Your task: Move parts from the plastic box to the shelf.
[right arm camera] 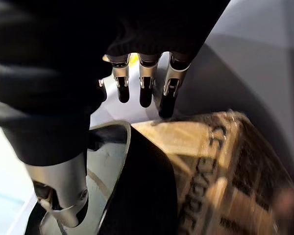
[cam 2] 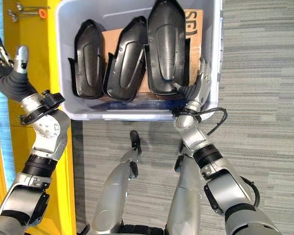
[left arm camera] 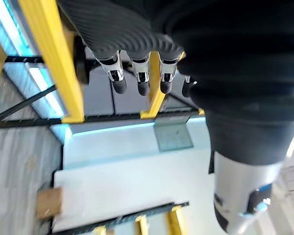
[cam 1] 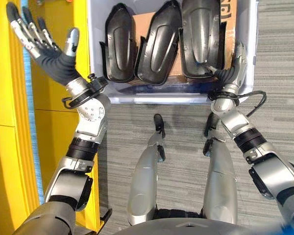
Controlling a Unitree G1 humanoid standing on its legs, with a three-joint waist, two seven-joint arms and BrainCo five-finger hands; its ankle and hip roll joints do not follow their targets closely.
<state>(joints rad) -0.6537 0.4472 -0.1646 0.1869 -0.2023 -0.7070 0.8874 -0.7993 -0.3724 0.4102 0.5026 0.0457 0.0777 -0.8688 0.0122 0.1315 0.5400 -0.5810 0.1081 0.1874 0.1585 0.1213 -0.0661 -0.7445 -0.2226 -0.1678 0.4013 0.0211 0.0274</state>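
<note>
At the plastic box's [cam 2: 213,73] right wall, the right hand [cam 2: 198,88] reached down inside, its fingers [right arm camera: 144,88] straight and spread beside the rightmost of three black moulded parts, its thumb lying against that part's [cam 2: 167,44] near right edge. Whether the hand had actually closed on the part could not be told; the fingers looked relaxed, with nothing wrapped inside them. From the right wrist camera, the fingertips hung just above a brown cardboard piece [right arm camera: 220,161], with the black part's curved edge just beside it.

Past the hand, the other two black parts leaned in a row across the box: the middle part [cam 2: 128,56] overlapped by the rightmost one, and the left part [cam 2: 88,58] near the box's left wall. All three rested over the cardboard lying on the box's bottom. The box itself sat on grey striped carpet [cam 2: 264,98], its near rim just ahead of the robot.

Well apart from the box, the left hand [cam 1: 51,51] was raised over the yellow shelf [cam 1: 59,127] frame at the robot's left, palm facing inward, fingers wide and straight, holding nothing. Its wrist camera showed the yellow uprights and a pale shelf board [left arm camera: 132,186] beyond the fingertips.
</note>
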